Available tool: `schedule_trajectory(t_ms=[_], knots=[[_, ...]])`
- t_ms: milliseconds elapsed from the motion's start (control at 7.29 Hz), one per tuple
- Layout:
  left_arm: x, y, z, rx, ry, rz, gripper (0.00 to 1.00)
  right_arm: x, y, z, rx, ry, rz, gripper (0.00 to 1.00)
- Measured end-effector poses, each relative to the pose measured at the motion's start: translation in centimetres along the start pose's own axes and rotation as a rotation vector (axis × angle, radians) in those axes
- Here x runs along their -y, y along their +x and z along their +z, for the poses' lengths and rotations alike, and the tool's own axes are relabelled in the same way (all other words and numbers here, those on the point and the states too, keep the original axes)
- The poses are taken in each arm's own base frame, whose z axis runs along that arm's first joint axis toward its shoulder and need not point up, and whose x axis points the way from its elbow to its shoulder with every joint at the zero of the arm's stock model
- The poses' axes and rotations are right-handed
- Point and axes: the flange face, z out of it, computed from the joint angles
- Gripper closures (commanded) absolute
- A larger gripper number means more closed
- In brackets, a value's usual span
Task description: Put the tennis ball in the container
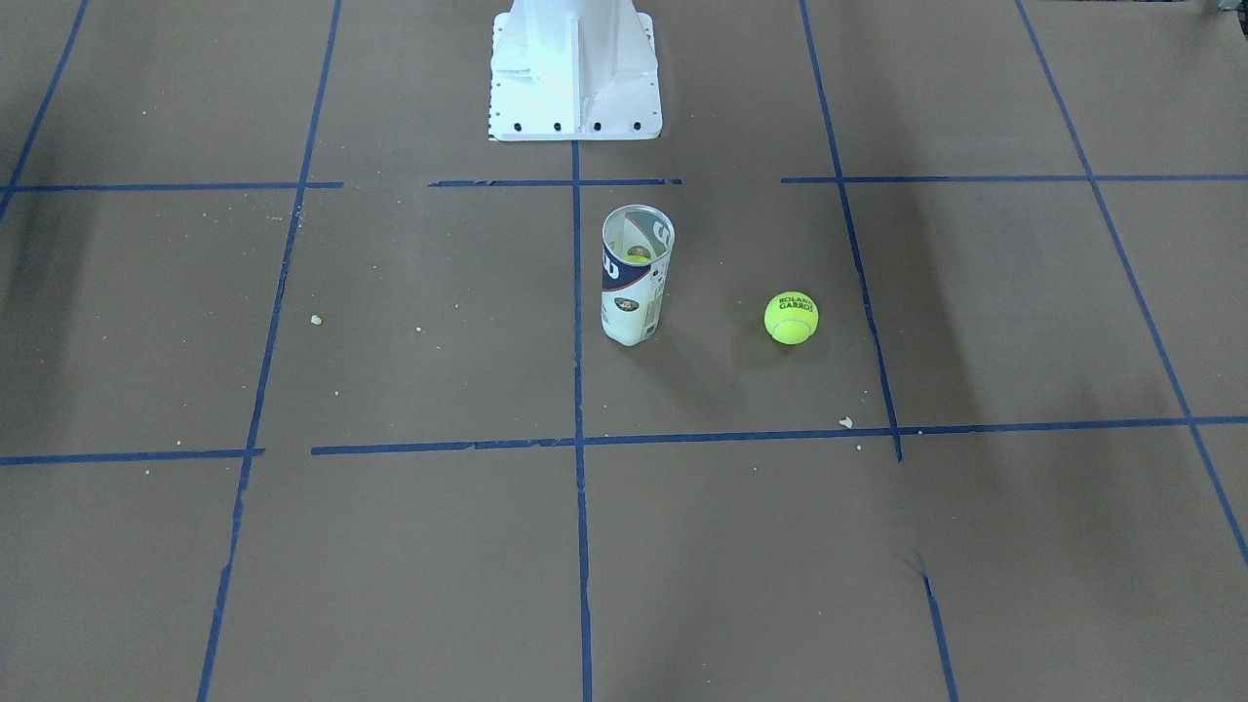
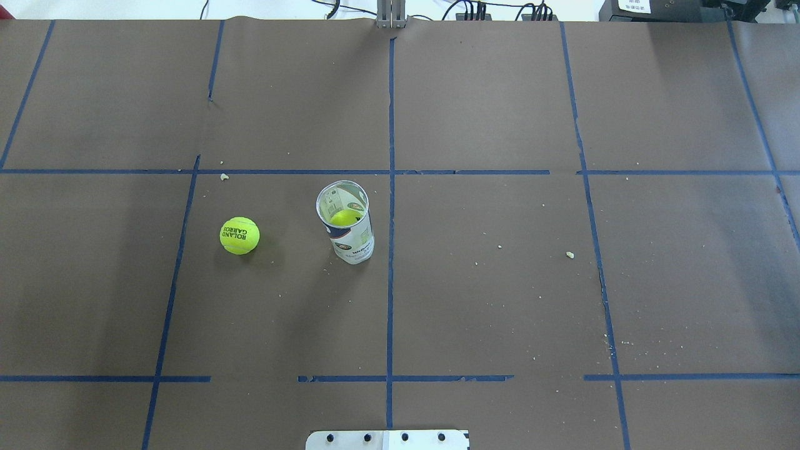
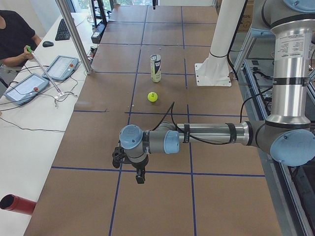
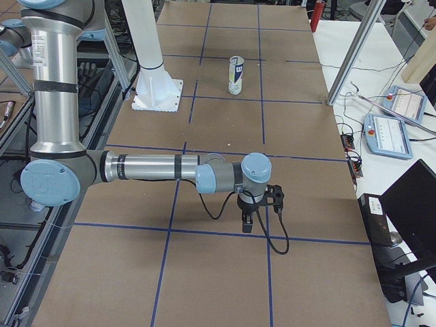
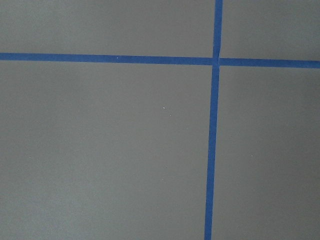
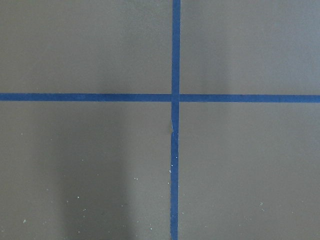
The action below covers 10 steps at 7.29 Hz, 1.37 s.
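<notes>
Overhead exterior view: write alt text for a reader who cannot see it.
A yellow-green tennis ball lies on a brown table gridded with blue tape, apart from an upright clear container on its right in the view, whose open top shows another yellow ball inside. No robot arm is in view. The white base plate edges the bottom.

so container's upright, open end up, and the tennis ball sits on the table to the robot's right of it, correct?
No. The tennis ball sits to the robot's left of the container, not its right. The overhead exterior view shows it on that view's left, apart from the container. Upright and open end up are correct.
</notes>
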Motion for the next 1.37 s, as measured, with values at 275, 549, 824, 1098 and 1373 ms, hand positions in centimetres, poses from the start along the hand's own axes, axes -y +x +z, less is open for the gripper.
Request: schedule_trajectory(t_ms=[275, 549, 824, 1098, 1373], knots=[[0.3, 0.5, -0.6, 0.001, 0.012, 0.012, 0.0, 0.0, 0.0, 0.0, 0.0, 0.0, 0.0, 0.0], [1.0, 2.1, -2.2, 0.004, 0.044, 0.041, 0.0, 0.0, 0.0, 0.0, 0.0, 0.0, 0.0, 0.0], [1.3, 6.1, -6.3, 0.002, 0.1, 0.066, 0.0, 0.0, 0.0, 0.0, 0.0, 0.0, 0.0, 0.0], [2.2, 13.8, -10.9, -0.017, 0.158, 0.008, 0.0, 0.0, 0.0, 0.0, 0.0, 0.0, 0.0, 0.0], [4.1, 26.9, -11.6, -0.068, 0.146, -0.038, 0.0, 0.0, 0.0, 0.0, 0.0, 0.0, 0.0, 0.0]])
